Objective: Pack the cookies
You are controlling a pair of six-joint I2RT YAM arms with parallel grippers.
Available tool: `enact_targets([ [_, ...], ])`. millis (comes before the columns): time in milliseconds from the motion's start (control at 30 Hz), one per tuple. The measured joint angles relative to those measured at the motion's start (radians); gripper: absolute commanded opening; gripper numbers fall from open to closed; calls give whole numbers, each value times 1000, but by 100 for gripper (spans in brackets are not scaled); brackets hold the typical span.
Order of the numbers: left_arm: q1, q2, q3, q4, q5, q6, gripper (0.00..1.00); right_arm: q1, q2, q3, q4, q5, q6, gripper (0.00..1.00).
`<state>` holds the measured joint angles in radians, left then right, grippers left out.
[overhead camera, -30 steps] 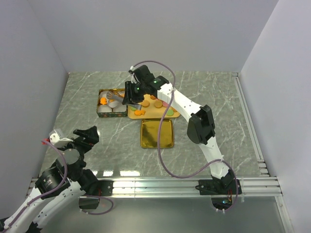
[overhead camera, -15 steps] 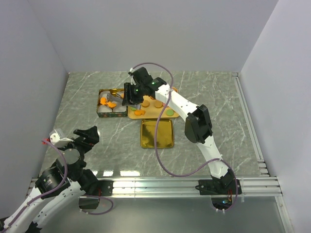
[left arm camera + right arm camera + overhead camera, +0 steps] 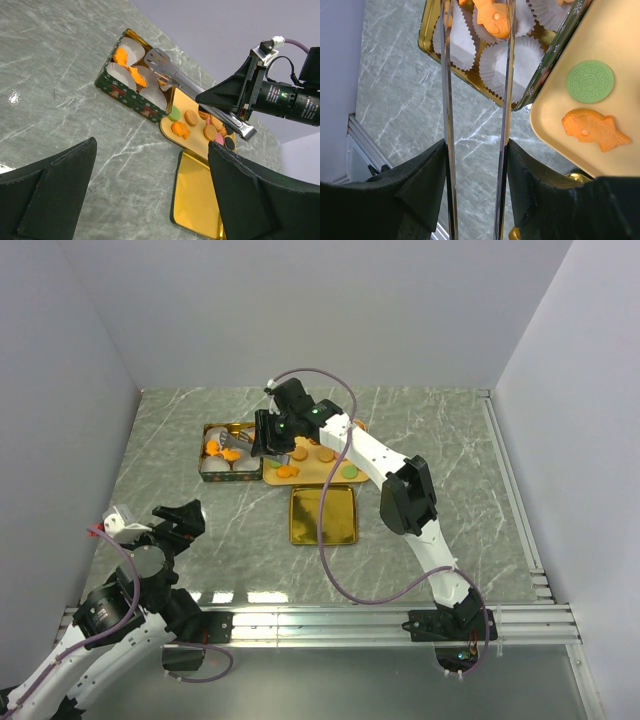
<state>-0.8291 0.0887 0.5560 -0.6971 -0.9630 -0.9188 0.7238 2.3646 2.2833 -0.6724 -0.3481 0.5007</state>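
Observation:
The cookies point(image 3: 318, 456) lie on a tan tray point(image 3: 352, 478): orange rounds, fish shapes, a green, a pink and a dark one point(image 3: 190, 118). My right gripper point(image 3: 268, 433) is part open around metal tongs point(image 3: 195, 90). It holds them over a green tin point(image 3: 204, 466) lined with white paper cups. In the right wrist view the tong arms point(image 3: 446, 100) stand apart, with an orange fish cookie point(image 3: 492, 20) in a cup between them. A green cookie point(image 3: 590, 81) and a fish cookie point(image 3: 592, 130) lie on the tray. My left gripper point(image 3: 160, 525) is open and empty, near the front left.
A gold tin lid point(image 3: 323, 514) lies inside up in front of the tray, also in the left wrist view point(image 3: 200, 195). Grey walls close in the marble table on three sides. A metal rail runs along the front edge.
My right gripper with the tongs has shifted slightly left over the tin. The left arm has not moved.

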Motion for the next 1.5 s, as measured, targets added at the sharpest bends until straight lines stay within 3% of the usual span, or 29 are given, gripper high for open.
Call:
enact_targets([
  [367,-2,0,0,0,-2,0,99,-8,-78,-39,-1,23,-22,56],
  [933,-4,-2,0,0,-3,-1,99,-74,-571,-582,29,178,-125,55],
  [1200,-5,-11,0,0,-3,-5,100,-79,-604,-686,11,252,-171,56],
  [1500,-6,-16,0,0,-3,-3,99,-79,-572,-673,-53,320,-204,56],
])
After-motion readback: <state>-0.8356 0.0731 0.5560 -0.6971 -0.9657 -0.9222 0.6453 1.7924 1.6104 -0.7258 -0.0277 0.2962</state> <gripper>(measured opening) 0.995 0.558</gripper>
